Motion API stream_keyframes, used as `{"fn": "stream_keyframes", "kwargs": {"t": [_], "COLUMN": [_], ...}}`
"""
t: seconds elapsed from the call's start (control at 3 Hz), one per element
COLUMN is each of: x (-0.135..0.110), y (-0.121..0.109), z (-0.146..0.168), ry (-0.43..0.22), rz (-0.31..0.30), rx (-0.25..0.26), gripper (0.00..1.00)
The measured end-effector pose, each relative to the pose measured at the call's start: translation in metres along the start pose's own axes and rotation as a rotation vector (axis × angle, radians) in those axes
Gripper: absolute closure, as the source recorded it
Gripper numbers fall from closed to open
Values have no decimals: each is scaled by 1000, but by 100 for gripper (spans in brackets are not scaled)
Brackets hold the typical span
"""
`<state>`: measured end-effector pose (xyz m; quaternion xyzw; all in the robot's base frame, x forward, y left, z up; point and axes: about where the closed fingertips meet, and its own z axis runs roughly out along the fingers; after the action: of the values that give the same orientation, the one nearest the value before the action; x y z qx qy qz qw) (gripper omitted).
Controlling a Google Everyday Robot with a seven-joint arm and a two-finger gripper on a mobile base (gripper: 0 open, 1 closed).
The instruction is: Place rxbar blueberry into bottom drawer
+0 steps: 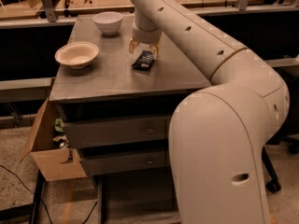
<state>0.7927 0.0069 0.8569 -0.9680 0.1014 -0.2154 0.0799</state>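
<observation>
The rxbar blueberry is a small dark bar with pale lettering, lying flat on the grey cabinet top. My gripper hangs just above its far end, open, with one yellowish finger on each side of the bar. The long white arm reaches in from the lower right. The bottom drawer is pulled out low at the front, a wide shallow tray with a dark floor, partly hidden by my arm.
A tan bowl sits at the left of the cabinet top and a white bowl at the back. Two upper grey drawers with small knobs are shut. An open cardboard box stands at the cabinet's left side.
</observation>
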Motion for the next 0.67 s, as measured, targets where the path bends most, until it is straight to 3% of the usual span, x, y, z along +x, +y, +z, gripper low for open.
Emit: {"fn": "stream_keyframes", "kwargs": {"t": [0.33,0.67], "x": [-2,-3], "y": [-3,-4], "z": [9,14], "ry": [-15,-23], "rz": [-3,-5], "rx": [-11,-19], "gripper": [30,35]}}
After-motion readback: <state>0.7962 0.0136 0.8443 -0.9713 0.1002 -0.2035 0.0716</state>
